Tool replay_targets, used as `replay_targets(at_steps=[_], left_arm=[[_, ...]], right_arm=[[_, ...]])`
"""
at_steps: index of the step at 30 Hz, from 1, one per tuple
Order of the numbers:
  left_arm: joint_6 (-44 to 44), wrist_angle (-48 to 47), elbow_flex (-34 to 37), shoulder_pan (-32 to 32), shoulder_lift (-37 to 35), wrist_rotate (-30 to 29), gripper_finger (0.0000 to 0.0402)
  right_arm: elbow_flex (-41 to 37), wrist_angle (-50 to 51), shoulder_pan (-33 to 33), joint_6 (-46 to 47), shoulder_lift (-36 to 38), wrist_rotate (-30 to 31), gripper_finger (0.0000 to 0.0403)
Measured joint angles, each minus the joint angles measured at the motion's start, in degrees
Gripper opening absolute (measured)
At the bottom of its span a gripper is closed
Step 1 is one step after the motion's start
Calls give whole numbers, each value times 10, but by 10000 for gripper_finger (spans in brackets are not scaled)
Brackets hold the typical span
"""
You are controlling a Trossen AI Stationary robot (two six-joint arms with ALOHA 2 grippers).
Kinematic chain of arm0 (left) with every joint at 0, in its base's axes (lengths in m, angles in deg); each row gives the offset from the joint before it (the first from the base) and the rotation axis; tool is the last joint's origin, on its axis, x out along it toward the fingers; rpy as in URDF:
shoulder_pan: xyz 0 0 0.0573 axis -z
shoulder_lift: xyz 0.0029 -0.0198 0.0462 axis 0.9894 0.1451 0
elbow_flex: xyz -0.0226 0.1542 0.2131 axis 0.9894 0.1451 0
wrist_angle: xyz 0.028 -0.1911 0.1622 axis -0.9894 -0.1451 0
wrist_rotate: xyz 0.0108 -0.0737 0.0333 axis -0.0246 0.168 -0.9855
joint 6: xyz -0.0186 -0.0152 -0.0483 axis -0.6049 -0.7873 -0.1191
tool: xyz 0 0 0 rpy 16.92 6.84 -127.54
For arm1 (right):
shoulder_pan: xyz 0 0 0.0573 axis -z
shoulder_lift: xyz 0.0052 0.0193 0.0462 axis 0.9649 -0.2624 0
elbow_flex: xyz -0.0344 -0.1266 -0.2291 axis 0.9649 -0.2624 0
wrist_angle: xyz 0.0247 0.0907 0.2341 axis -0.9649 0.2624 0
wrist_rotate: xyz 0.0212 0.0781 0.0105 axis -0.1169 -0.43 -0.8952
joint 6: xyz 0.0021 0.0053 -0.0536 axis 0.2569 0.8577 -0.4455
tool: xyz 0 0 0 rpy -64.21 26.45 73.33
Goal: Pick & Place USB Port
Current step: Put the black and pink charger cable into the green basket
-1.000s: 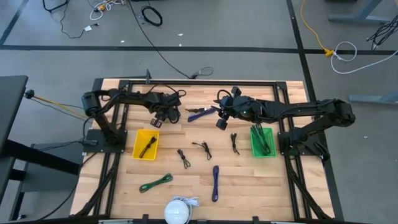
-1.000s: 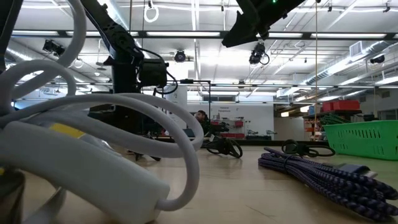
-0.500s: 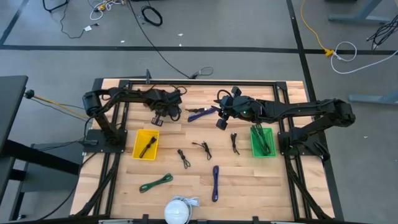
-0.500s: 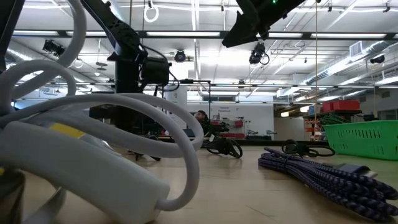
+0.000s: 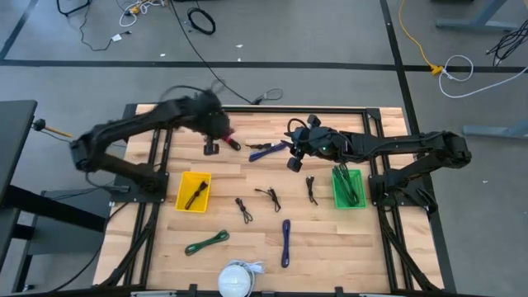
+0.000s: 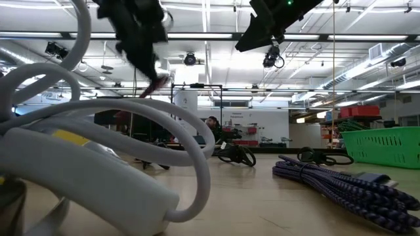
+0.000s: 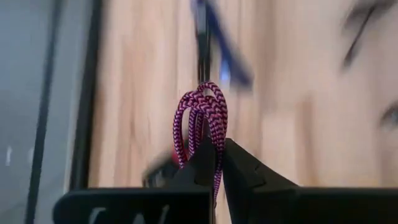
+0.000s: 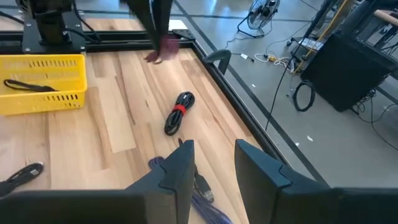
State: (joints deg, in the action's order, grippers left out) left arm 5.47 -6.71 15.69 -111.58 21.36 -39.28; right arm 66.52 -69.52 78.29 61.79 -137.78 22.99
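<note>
My left gripper [image 7: 214,163] is raised above the table's far left part and shut on a red-and-purple braided cable [image 7: 202,118]. That cable shows as a red blur in the low view [image 6: 157,84] and the right wrist view [image 8: 160,50]. My right gripper [image 8: 214,165] hovers open above the far middle, over a coiled purple cable [image 5: 264,151], with nothing between its fingers. The yellow bin [image 5: 194,191] holds a black cable. The green bin [image 5: 348,187] holds several cables. My left gripper pinches the red braided cable between its two fingers. Several strands of the bundle [image 7: 216,152] run between them, and its looped end [image 7: 205,99] sticks out past the fingertips. The cable hangs lifted clear of the table.
Black cable bundles [image 5: 244,208] [image 5: 269,196] [image 5: 311,190] lie mid-table. A blue cable [image 5: 285,241], a green cable [image 5: 206,242] and a white cable [image 5: 235,279] lie nearer the front. A black coil with a red tie [image 8: 178,113] lies near the far edge.
My left arm has swung quickly upward, away from the table top, with its gripper carrying the red braided cable. The cable now hangs clear of the wood. My right arm has kept still.
</note>
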Motion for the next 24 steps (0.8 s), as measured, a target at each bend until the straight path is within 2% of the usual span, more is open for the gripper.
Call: replay_targets(at_steps=[6,12,24], left_arm=[[-82,125,0,2,-118,119,12],[-156,307,22,34,-149,180,12],[-212,575,100,115,-137,186,12]], right_arm=[[0,-43,0,18,0,-51,117],[0,-121,-1,14,0,-102,117],[0,-227,-6,-14,-9,-114,117]])
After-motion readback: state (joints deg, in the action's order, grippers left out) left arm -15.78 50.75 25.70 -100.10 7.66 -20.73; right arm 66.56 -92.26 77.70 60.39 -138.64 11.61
